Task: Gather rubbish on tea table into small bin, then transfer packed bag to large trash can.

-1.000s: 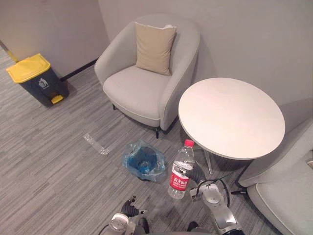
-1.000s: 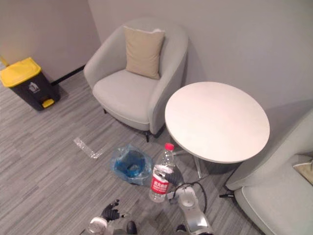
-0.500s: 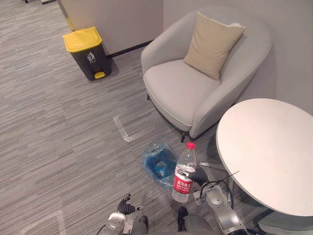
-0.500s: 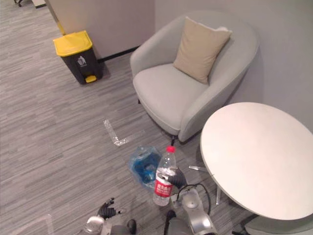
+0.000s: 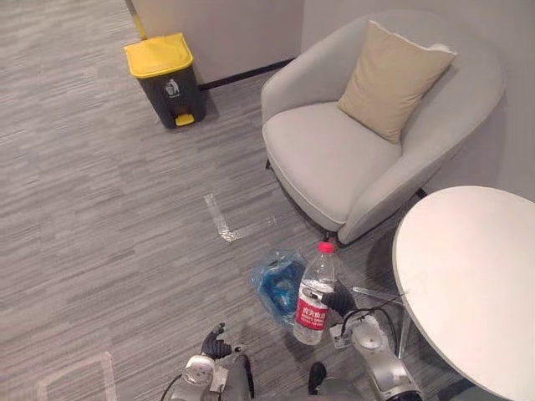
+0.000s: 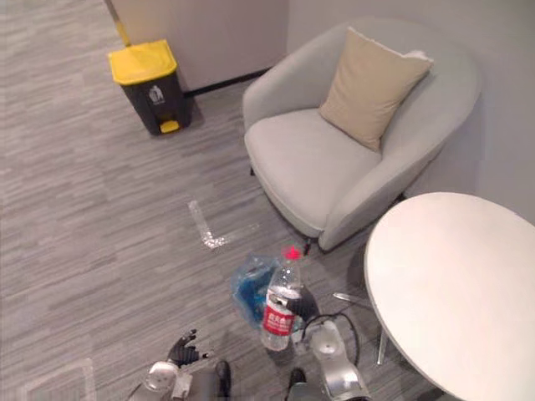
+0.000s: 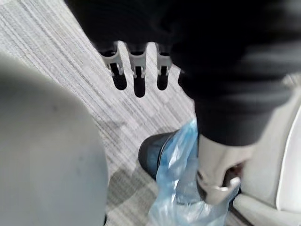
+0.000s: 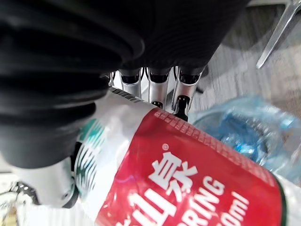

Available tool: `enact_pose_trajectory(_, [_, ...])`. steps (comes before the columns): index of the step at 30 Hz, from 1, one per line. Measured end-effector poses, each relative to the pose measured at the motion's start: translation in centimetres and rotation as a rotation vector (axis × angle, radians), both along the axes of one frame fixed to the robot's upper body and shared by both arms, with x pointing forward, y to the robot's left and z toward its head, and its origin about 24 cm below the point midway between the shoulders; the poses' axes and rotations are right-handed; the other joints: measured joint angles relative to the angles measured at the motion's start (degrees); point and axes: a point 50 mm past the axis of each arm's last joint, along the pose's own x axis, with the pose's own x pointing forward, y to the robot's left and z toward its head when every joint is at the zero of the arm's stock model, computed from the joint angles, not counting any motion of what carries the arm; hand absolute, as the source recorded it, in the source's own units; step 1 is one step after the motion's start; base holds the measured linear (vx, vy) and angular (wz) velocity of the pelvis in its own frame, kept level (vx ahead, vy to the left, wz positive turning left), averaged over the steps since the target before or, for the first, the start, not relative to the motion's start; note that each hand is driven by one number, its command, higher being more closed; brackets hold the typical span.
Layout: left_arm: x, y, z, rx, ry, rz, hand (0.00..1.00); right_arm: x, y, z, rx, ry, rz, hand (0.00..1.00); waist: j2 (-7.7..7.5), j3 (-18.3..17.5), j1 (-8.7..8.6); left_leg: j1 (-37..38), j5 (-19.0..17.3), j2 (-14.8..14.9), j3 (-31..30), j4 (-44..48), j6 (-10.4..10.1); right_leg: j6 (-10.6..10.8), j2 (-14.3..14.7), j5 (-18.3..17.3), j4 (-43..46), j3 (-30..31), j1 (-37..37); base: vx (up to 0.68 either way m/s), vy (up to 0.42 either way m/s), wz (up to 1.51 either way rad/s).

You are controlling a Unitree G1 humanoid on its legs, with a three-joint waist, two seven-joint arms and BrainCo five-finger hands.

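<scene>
You have the right hand (image 5: 338, 299) with its fingers (image 8: 158, 89) wrapped round the upright bottle (image 5: 314, 294), held off the bench (image 5: 476, 276) and just beside the bag-lined small bin (image 5: 276, 284) on the floor, probably to drop it straight in; the left hand (image 5: 214, 342) hangs low, fingers relaxed and empty.

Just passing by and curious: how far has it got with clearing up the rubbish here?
The visible part of the tea table is bare, so gathering looks nearly done. In hand: the right robot hand grips a water bottle upright near the small bin lined with a blue bag; the left robot hand hangs low, open. Left: drop the bottle in, then carry the bag to the yellow-lidded large trash can.
</scene>
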Motion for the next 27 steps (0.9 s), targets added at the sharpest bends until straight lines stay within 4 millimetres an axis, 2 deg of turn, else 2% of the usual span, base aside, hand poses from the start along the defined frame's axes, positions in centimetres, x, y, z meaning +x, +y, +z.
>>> enact_pose_trajectory(3, [-0.1,0.0,0.0,0.012,0.003,-0.018,0.0,0.4,0.8,-1.0,-0.019,0.055,0.066,1.0,-0.15,0.1,0.07,0.5,0.5,0.0,0.1,-2.0,0.2,0.2,0.1,-0.2,0.7,0.1,-1.0,-0.06,-0.018,-0.04])
enact_pose_trajectory(5, [0.6,-0.2,0.2,0.016,-0.017,-0.039,0.0,1.2,1.2,-1.5,-0.055,0.087,0.114,1.0,-0.1,0.9,0.25,-2.2,2.2,-0.1,0.1,-3.0,0.1,0.2,0.0,-0.3,3.4,0.2,-5.2,-0.13,-0.037,-0.01])
enact_pose_trajectory(7, [3.2,-0.2,1.3,0.032,-0.091,-0.045,0.0,4.1,1.3,-0.4,-0.156,0.04,0.178,1.0,-0.06,6.0,0.55,-7.3,3.3,0.0,-0.3,-1.5,0.3,-0.8,-0.1,-1.0,8.9,-0.1,-11.9,-0.22,-0.04,0.1])
enact_pose_trajectory(8, [3.5,-0.1,1.4,0.034,-0.098,-0.045,0.0,4.4,1.2,-0.2,-0.164,0.033,0.182,1.0,-0.08,6.4,0.6,-7.9,3.5,0.1,-0.3,-1.2,0.3,-0.8,-0.1,-1.0,9.5,-0.1,-12.6,-0.24,-0.038,0.14])
enact_pose_trajectory(9, [4.7,0.1,2.1,0.041,-0.133,-0.04,0.0,6.0,1.1,0.8,-0.215,-0.007,0.193,1.0,-0.36,8.0,0.9,-11.7,4.0,0.1,-0.8,0.0,0.3,-1.2,-0.4,-1.5,12.4,-0.2,-17.0,-0.19,-0.038,0.12])
enact_pose_trajectory(10, [5.1,0.2,2.3,0.043,-0.143,-0.04,0.0,6.6,1.1,1.2,-0.231,-0.024,0.195,1.0,-0.43,8.6,0.91,-12.8,4.0,0.0,-1.0,0.2,0.3,-1.3,-0.5,-1.8,13.1,-0.3,-18.2,-0.24,-0.045,0.25])
enact_pose_trajectory(12, [7.6,1.1,3.8,0.059,-0.216,-0.002,0.0,9.6,0.2,4.1,-0.302,-0.136,0.172,1.0,-0.51,12.2,1.04,-18.6,4.6,-0.1,-1.6,2.2,0.5,-1.4,-1.1,-2.6,17.7,-0.5,-24.7,-0.24,-0.035,0.24])
enact_pose_trajectory(13, [7.9,1.3,4.0,0.059,-0.227,0.007,0.0,10.1,0.1,4.6,-0.31,-0.154,0.168,1.0,-0.51,12.7,1.06,-19.6,4.8,-0.1,-1.7,2.6,0.6,-1.4,-1.1,-2.6,18.2,-0.5,-25.7,-0.23,-0.029,0.13])
enact_pose_trajectory(14, [9.2,1.8,5.0,0.064,-0.271,0.037,0.0,11.4,-0.2,6.4,-0.335,-0.226,0.153,1.0,-0.52,14.3,1.2,-22.4,5.3,-0.1,-1.8,3.8,0.6,-1.5,-1.4,-2.6,20.2,-0.5,-28.7,-0.26,-0.033,0.12])
enact_pose_trajectory(15, [10.3,2.2,5.9,0.063,-0.312,0.071,0.0,12.4,-0.6,7.9,-0.357,-0.282,0.133,1.0,-0.41,14.8,1.21,-25.7,5.7,-0.1,-2.1,5.0,0.8,-1.6,-1.8,-2.7,21.9,-0.6,-32.1,-0.21,-0.027,0.11])
enact_pose_trajectory(16, [10.7,2.3,6.2,0.058,-0.327,0.081,0.0,12.7,-0.7,8.4,-0.361,-0.299,0.125,1.0,-0.41,14.8,1.21,-26.8,5.7,-0.1,-2.2,5.5,0.8,-1.6,-1.8,-2.7,22.5,-0.6,-33.2,-0.23,-0.021,0.12])
enact_pose_trajectory(18, [13.5,2.3,8.7,0.033,-0.433,0.133,0.0,14.2,-0.8,11.1,-0.379,-0.402,0.084,1.0,-0.19,15.0,1.12,-34.5,5.7,0.2,-3.4,8.7,0.8,-1.8,-2.0,-2.5,25.0,-1.2,-39.8,-0.19,0.011,0.15])
enact_pose_trajectory(19, [14.0,2.2,9.2,0.026,-0.453,0.137,0.0,14.4,-0.9,11.6,-0.38,-0.423,0.077,1.0,-0.19,15.0,1.12,-35.9,5.7,0.4,-3.6,9.3,0.9,-1.9,-2.0,-2.5,25.3,-1.5,-40.9,-0.13,0.035,0.18])
enact_pose_trajectory(21, [16.9,1.4,12.5,-0.026,-0.585,0.175,0.0,15.5,-0.8,14.6,-0.378,-0.55,0.063,1.0,-0.17,15.1,1.27,-43.2,5.7,1.1,-4.3,12.5,0.9,-2.3,-2.0,-2.2,27.5,-2.6,-46.9,-0.1,0.037,0.13])
enact_pose_trajectory(22, [17.3,1.2,13.0,-0.034,-0.605,0.178,0.0,15.7,-0.7,15.1,-0.374,-0.571,0.062,1.0,-0.13,15.2,1.31,-44.0,5.8,1.1,-4.3,12.8,0.9,-2.3,-2.1,-2.2,27.9,-2.8,-47.7,-0.07,0.033,0.1])
enact_pose_trajectory(24, [18.5,0.7,15.1,-0.084,-0.685,0.203,0.0,16.1,0.0,17.4,-0.352,-0.666,0.064,1.0,-0.19,15.6,1.4,-47.6,6.1,1.1,-4.3,14.2,1.0,-2.5,-2.7,-2.3,29.6,-3.1,-51.2,-0.04,0.027,0.05])
enact_pose_trajectory(25, [19.1,0.5,16.4,-0.107,-0.741,0.22,0.0,16.5,0.7,19.4,-0.315,-0.746,0.073,1.0,-0.11,15.8,1.42,-50.5,6.1,1.1,-4.4,15.2,1.0,-2.6,-2.9,-2.4,30.7,-3.2,-53.9,-0.02,0.019,0.03])
enact_pose_trajectory(26, [19.2,0.4,16.6,-0.113,-0.751,0.223,0.0,16.5,0.9,19.9,-0.309,-0.763,0.076,1.0,-0.11,15.8,1.46,-51.1,6.1,1.1,-4.4,15.4,1.0,-2.7,-2.9,-2.4,30.9,-3.2,-54.5,-0.02,0.018,0.05])
enact_pose_trajectory(27, [19.5,0.4,17.3,-0.131,-0.778,0.236,0.0,16.6,1.2,21.2,-0.279,-0.812,0.076,1.0,-0.11,15.8,1.67,-52.7,6.2,1.1,-4.7,15.7,1.0,-2.8,-2.9,-2.4,31.4,-3.4,-55.9,0.01,0.005,0.11])
